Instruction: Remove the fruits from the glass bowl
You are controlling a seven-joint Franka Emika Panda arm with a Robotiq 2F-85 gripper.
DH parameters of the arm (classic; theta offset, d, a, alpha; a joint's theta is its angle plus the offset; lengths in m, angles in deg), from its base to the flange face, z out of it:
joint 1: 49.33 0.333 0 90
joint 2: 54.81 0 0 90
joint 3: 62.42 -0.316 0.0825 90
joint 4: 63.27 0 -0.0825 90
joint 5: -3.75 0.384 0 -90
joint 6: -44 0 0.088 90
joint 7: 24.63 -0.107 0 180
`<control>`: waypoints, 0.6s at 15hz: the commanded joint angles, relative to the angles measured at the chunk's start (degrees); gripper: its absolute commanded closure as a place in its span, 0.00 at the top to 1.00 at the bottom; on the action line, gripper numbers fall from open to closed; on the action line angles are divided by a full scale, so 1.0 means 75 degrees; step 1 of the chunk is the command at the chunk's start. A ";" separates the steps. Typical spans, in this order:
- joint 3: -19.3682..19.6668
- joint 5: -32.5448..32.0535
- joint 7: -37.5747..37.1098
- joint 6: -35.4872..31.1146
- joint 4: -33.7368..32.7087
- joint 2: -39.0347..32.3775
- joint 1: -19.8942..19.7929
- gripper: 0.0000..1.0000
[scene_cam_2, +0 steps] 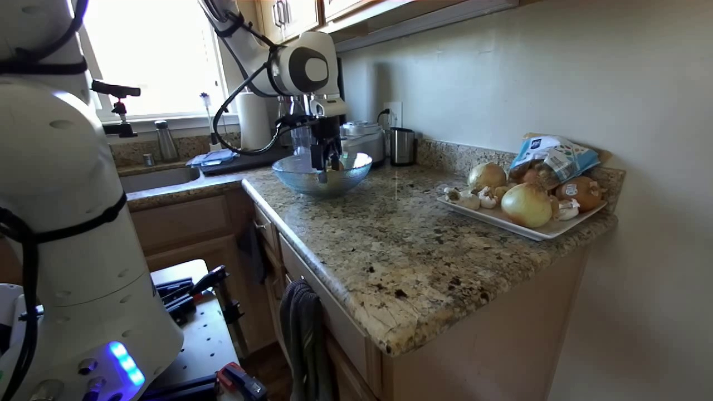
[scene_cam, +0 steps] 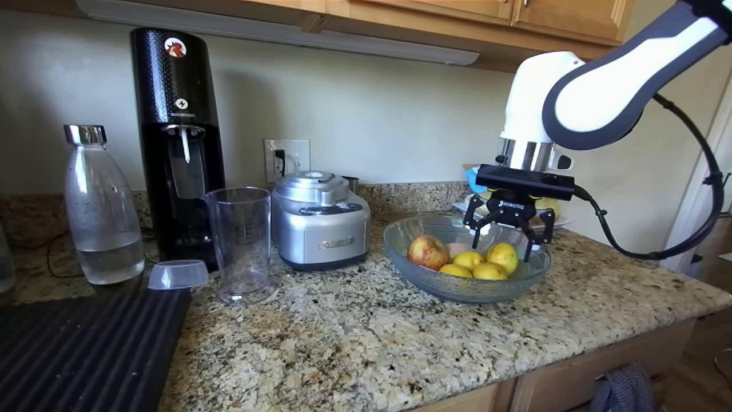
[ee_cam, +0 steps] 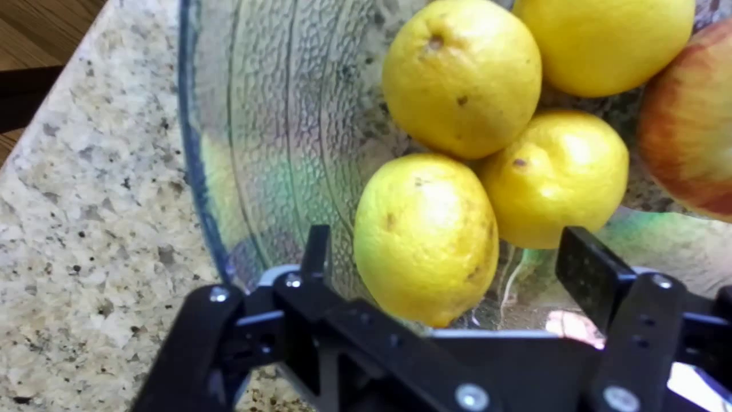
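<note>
Counted inside the glass bowl (scene_cam: 452, 290): four yellow lemons (ee_cam: 462, 78), huddled together, and one apple (scene_cam: 429, 252) beside them. Pointing down into the bowl, one black Robotiq gripper (scene_cam: 501, 252), with fingers (ee_cam: 592, 274) spread wide; between these in the wrist view, a single lemon, with a gap on either side.

For the bowl, a place on the granite countertop (scene_cam: 343, 343), with a band of stone between its rim and the front edge. Roomiest from there toward the rounded front corner (scene_cam_2: 390, 341), seen in an exterior view. Tighter along the back edge: one silver food processor (scene_cam: 320, 234), one clear lipped beaker (scene_cam: 243, 229) just beside, one black SodaStream machine (scene_cam: 166, 74). Near the back edge at the countertop's end, one white plate (scene_cam_2: 490, 220) bearing at least three onions (scene_cam_2: 527, 206).

Pebbled and ribbed in the bowl's clear glass, flared at the rim. Finely dimpled on the lemons, with small nubs; smooth and round on the apple, streaked red over yellow. Glossy, speckled stone beneath.
</note>
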 commanded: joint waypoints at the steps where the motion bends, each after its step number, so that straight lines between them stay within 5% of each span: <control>1: 0.0257 -0.0019 -0.0327 0.0213 -0.0185 -0.0182 0.0299 0.81; 2: 0.0284 -0.0034 -0.0332 0.0226 -0.0213 -0.0221 0.0326 0.67; 6: 0.0369 0.0028 -0.0293 0.0357 -0.0257 -0.0176 0.0348 0.41; 9: 0.0386 0.0110 -0.0235 0.0368 -0.0251 -0.0159 0.0350 0.30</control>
